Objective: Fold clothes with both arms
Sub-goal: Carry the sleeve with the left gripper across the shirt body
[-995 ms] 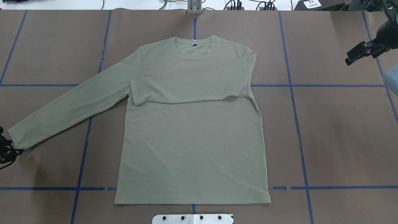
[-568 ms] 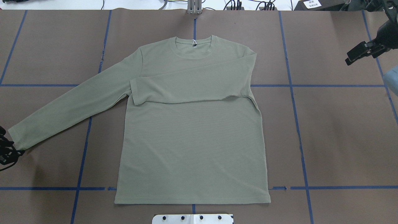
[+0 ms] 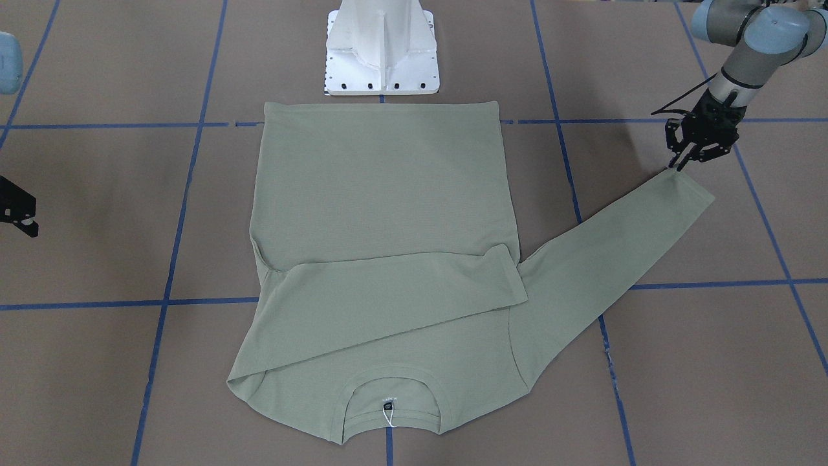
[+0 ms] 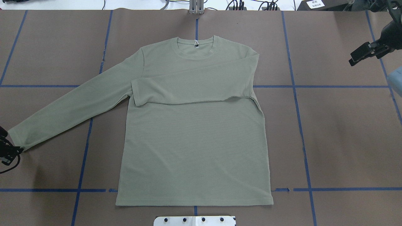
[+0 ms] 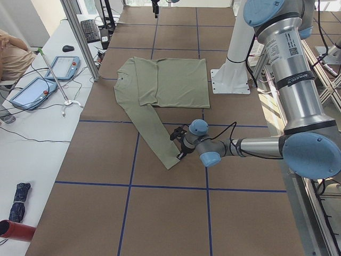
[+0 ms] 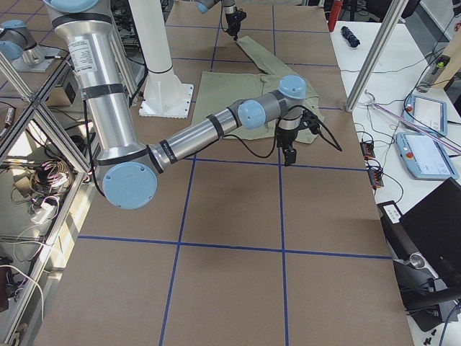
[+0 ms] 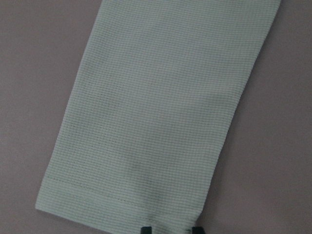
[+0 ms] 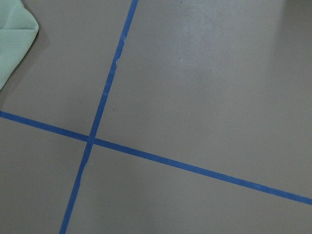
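The pale green shirt (image 4: 194, 141) lies flat and face up, collar (image 3: 388, 388) away from the robot base. One sleeve is folded across the chest (image 4: 191, 88). The other sleeve (image 4: 72, 103) stretches out toward my left side. My left gripper (image 4: 8, 152) (image 3: 679, 165) is low at that sleeve's cuff (image 7: 146, 146). It is closing, and both black fingertips (image 7: 145, 229) show at the cuff's hem. My right gripper (image 4: 356, 58) (image 3: 22, 220) hovers far off to the right over bare table and looks open, holding nothing. A shirt corner (image 8: 14, 34) shows in the right wrist view.
The brown table cover carries a grid of blue tape lines (image 4: 298, 86). The white pedestal base (image 3: 381, 58) stands just behind the shirt's hem. Side benches hold tablets (image 5: 32, 90) and cables, and a person sits at the left edge of the exterior left view.
My left gripper has stayed at the cuff end. The right gripper has stayed still. The shirt has not moved.
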Available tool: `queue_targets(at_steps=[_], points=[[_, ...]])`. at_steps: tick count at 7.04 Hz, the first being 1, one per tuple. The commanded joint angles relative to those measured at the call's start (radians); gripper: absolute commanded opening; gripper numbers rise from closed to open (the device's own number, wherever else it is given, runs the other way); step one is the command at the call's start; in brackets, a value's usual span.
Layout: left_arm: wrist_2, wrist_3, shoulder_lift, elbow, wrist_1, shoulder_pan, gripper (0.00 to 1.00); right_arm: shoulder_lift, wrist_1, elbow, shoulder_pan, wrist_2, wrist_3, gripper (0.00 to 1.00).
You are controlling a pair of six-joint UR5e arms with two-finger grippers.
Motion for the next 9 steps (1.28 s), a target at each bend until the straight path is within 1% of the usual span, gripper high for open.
queue_targets(at_steps=[1, 2, 3, 4, 5, 6, 7, 8, 9], points=[[0.000, 0.003, -0.002, 0.002, -0.032, -0.001, 0.00, -0.001, 0.000, -0.001, 0.000, 0.001, 0.000, 1.00], [-0.014, 0.006, -0.011, -0.003, -0.058, -0.001, 0.00, -0.001, 0.000, -0.004, 0.000, 0.004, -0.006, 1.00], [-0.059, 0.004, -0.046, -0.024, -0.060, -0.021, 0.00, -0.005, 0.000, -0.004, 0.000, 0.004, -0.014, 1.00], [-0.148, 0.004, -0.148, -0.023, -0.045, -0.161, 0.00, -0.016, 0.001, -0.004, 0.000, 0.004, -0.016, 1.00], [-0.194, 0.003, -0.257, -0.014, -0.001, -0.263, 0.00, -0.019, 0.001, -0.002, 0.000, 0.004, -0.016, 1.00], [-0.210, -0.011, -0.358, -0.015, 0.095, -0.311, 0.00, -0.019, 0.001, -0.002, 0.000, 0.002, -0.016, 1.00], [-0.212, -0.067, -0.467, -0.015, 0.169, -0.328, 0.00, -0.020, 0.001, -0.002, 0.000, 0.002, -0.016, 1.00], [-0.210, -0.180, -0.609, 0.001, 0.258, -0.323, 0.00, -0.022, 0.001, -0.002, 0.002, 0.001, -0.016, 1.00], [-0.206, -0.232, -0.755, 0.011, 0.408, -0.322, 0.00, -0.020, 0.001, -0.002, 0.002, 0.001, -0.016, 1.00]])
